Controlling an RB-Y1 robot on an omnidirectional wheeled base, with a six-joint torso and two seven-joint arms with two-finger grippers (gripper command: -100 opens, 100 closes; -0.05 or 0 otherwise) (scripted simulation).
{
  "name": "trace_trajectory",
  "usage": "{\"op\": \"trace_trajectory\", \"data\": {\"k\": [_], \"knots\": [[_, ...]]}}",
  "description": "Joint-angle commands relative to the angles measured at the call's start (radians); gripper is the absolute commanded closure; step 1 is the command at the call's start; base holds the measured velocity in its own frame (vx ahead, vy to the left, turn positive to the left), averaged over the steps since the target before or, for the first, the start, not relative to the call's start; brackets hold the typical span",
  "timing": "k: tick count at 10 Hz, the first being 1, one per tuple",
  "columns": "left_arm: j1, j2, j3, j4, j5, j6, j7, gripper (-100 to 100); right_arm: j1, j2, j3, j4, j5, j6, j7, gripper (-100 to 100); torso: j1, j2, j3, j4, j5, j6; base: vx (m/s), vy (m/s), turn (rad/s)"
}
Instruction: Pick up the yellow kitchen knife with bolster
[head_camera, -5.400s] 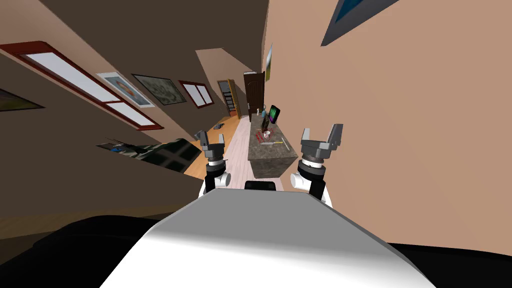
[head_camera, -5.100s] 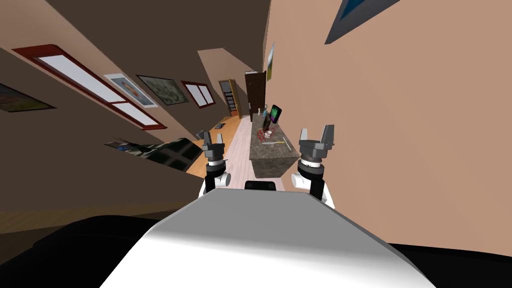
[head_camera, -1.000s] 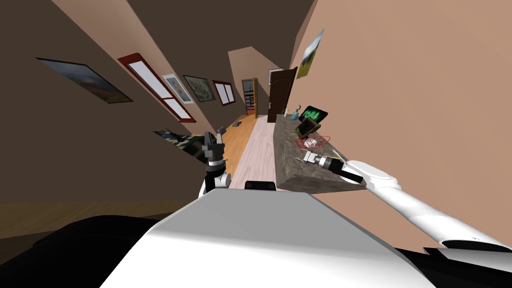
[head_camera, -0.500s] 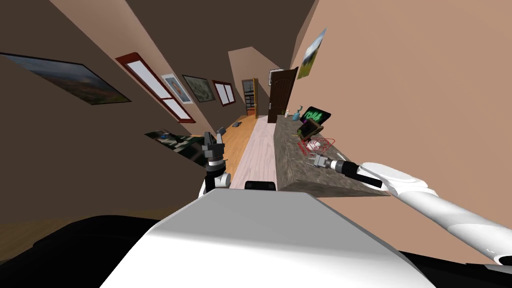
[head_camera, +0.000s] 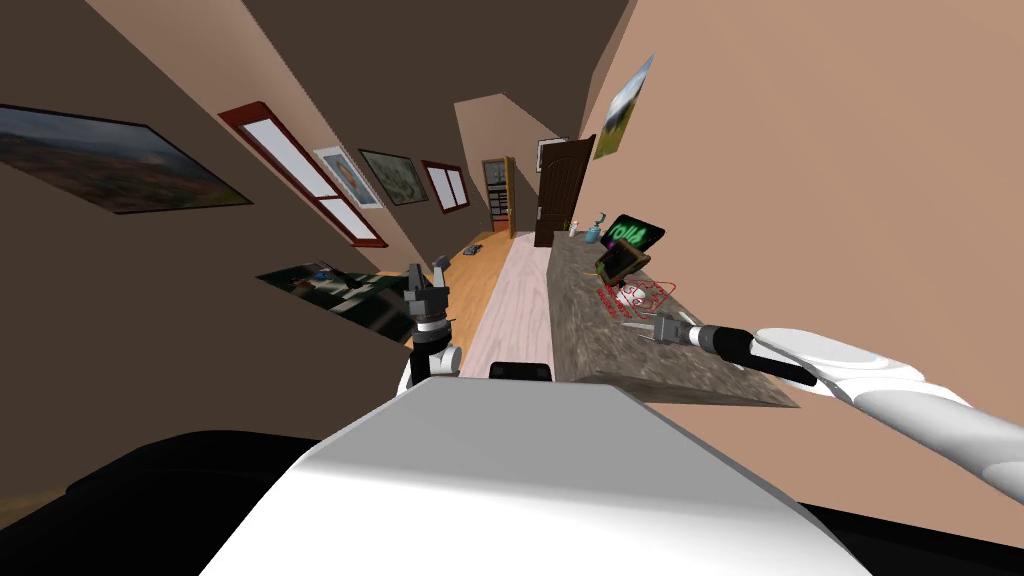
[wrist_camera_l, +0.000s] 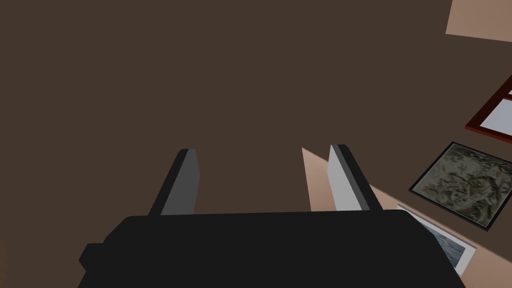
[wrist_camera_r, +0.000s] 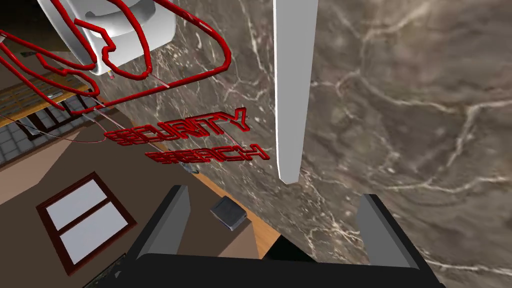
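Fingers of the right gripper (wrist_camera_r: 274, 196) stand spread over the marble counter (wrist_camera_r: 425, 125), with the white blade of the knife (wrist_camera_r: 295, 75) pointing between them; the left gripper (wrist_camera_l: 262, 150) is likewise spread.

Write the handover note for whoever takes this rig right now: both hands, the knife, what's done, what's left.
Left hand: open, empty, raised by the chest.
Right hand: open, empty, stretched out over the marbled counter.
Knife: white blade flat on the counter, tip pointing at the right hand, ahead of its fingers, untouched. Red wire lettering lies beside it.
Done: approach and line-up.
Left: advance, shut on the knife, lift.
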Motion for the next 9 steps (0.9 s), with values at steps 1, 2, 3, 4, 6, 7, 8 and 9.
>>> {"op": "trace_trajectory", "data": {"k": [1, 2, 3, 4, 6, 7, 8, 9], "knots": [[0.0, 0.0, 0.0, 0.0, 0.0, 0.0, 0.0, 0, 0.017, -0.036, 0.006, 0.034, 0.021, 0.017, 0.013, -100, 0.0, 0.0, 0.0, 0.0, 0.0, 0.0, 0.091, -0.025, -0.023], [0.0, 0.0, 0.0, 0.0, 0.0, 0.0, 0.0, 0, 0.025, -0.048, 0.012, 0.051, 0.034, 0.027, 0.019, -100, -0.001, 0.001, 0.001, 0.0, 0.0, 0.0, 0.07, -0.026, -0.022], [0.0, 0.0, 0.0, 0.0, 0.0, 0.0, 0.0, 0, 0.033, -0.058, 0.016, 0.066, 0.044, 0.036, 0.023, -100, -0.001, 0.002, 0.001, 0.0, 0.0, 0.0, 0.064, -0.025, -0.021], [0.0, 0.0, 0.0, 0.0, 0.0, 0.0, 0.0, 0, 0.048, -0.072, 0.026, 0.092, 0.062, 0.053, 0.029, -100, -0.001, 0.003, 0.002, 0.001, 0.0, 0.0, 0.098, -0.034, -0.041], [0.0, 0.0, 0.0, 0.0, 0.0, 0.0, 0.0, 0, 0.028, -0.054, 0.031, 0.087, 0.061, 0.049, 0.028, 0, 0.0, 0.004, 0.002, 0.001, 0.0, -0.001, 0.028, -0.01, -0.003], [0.0, 0.0, 0.0, 0.0, 0.0, 0.0, 0.0, 0, 0.007, -0.046, 0.056, 0.126, 0.034, 0.045, 0.053, -100, 0.001, 0.006, 0.003, 0.001, 0.0, 0.0, -0.005, 0.005, 0.073], [0.0, 0.0, 0.0, 0.0, 0.0, 0.0, 0.0, 0, -0.004, -0.042, 0.069, 0.145, 0.02, 0.042, 0.066, -100, 0.001, 0.007, 0.004, 0.002, 0.0, -0.001, -0.014, 0.01, 0.105], [0.0, 0.0, 0.0, 0.0, 0.0, 0.0, 0.0, 0, -0.015, -0.038, 0.082, 0.165, 0.007, 0.04, 0.078, -100, 0.002, 0.008, 0.005, 0.002, 0.0, -0.001, -0.012, 0.01, 0.077]]}}
